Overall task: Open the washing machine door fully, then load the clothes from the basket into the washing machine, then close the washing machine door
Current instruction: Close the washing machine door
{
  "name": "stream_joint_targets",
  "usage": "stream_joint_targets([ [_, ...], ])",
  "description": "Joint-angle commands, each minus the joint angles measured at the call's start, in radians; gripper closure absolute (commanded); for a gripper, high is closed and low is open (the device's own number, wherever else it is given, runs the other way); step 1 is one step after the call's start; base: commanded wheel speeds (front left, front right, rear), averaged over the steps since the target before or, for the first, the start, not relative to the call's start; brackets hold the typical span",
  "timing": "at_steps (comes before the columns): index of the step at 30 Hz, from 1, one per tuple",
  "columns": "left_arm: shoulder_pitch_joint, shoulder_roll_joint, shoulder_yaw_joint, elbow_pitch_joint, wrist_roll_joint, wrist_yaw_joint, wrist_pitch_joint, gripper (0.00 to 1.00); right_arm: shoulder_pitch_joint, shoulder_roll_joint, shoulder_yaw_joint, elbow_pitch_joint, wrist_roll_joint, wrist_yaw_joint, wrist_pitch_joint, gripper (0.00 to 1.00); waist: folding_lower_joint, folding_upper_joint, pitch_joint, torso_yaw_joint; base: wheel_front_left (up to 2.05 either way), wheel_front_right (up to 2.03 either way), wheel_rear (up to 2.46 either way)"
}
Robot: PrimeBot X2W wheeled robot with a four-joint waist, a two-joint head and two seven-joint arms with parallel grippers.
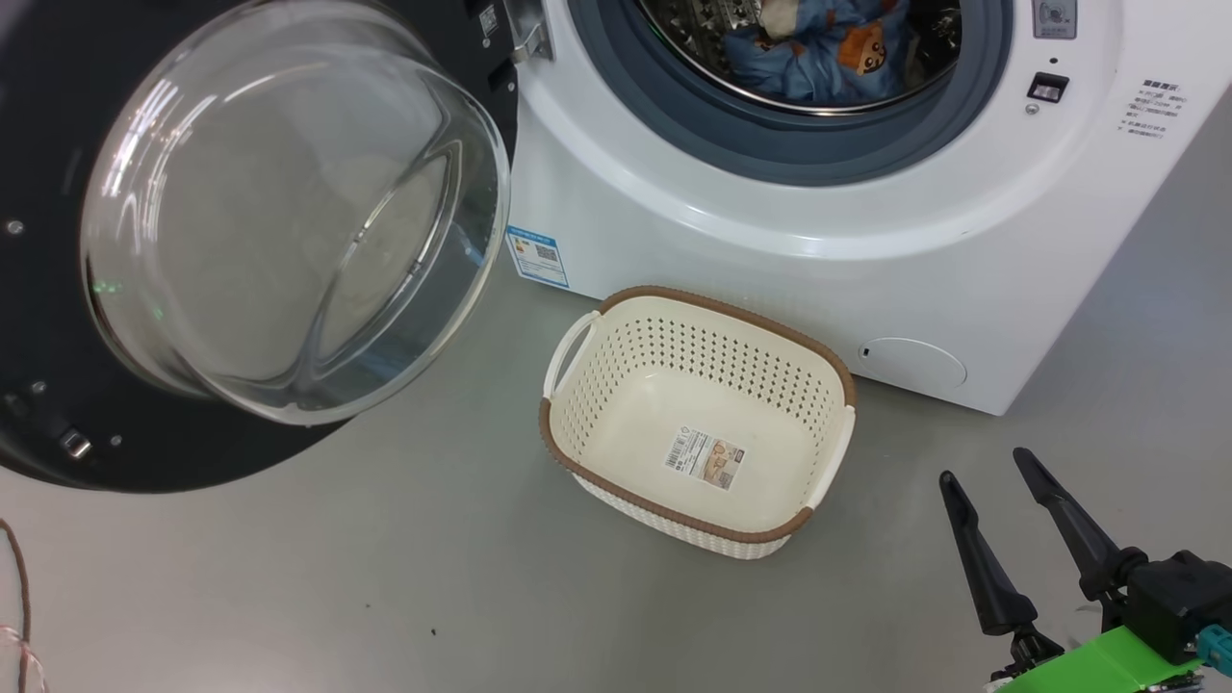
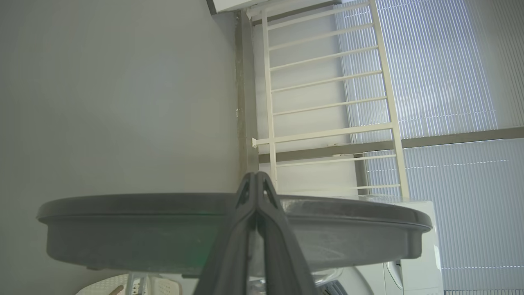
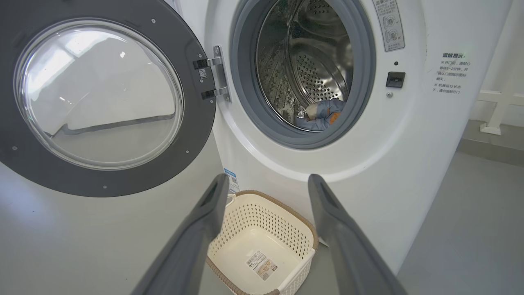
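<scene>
In drum (image 3: 323, 73): one clothes bundle (image 1: 818, 58); on floor (image 1: 385, 577) one basket (image 1: 717, 306); left pincer (image 2: 256, 177) together, right pincer (image 1: 984, 465) apart.

Round glass door with glossy black rim (image 1: 192, 452): cut off by the head view's left and top edges.
Light blue bear-print clothes (image 1: 818, 58): upper part cut by the top edge. In the right wrist view they are mostly hidden behind the grey rubber gasket (image 3: 245, 98).
Label sticker (image 1: 705, 460) in the cream perforated plastic basket (image 1: 616, 385): print too small to read.
</scene>
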Motion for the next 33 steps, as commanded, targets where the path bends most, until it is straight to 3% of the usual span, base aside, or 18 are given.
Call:
stream_joint_targets([
  [1, -0.034, 0.073, 0.023, -0.011, 0.017, -0.013, 0.013, 1.0, -0.01, -0.013, 0.025, -0.03, 0.003, 0.009, 0.001, 0.0, 0.0, 0.0, 0.001, -0.004, 0.0, 0.0, 0.0],
  [11, -0.035, 0.067, 0.013, 0.016, 0.025, -0.035, 0.033, 1.0, -0.012, -0.019, 0.028, -0.035, 0.008, 0.009, 0.004, 0.0, 0.0, 0.0, 0.007, -0.021, 0.0, 0.0, 0.0],
  [33, 0.053, 0.039, -0.019, -0.104, -0.029, -0.112, 0.28, 1.0, -0.011, -0.013, 0.014, -0.055, 0.002, 0.009, 0.012, 0.0, 0.0, 0.0, 0.028, 0.0, 0.0, 0.0, 0.0],
])
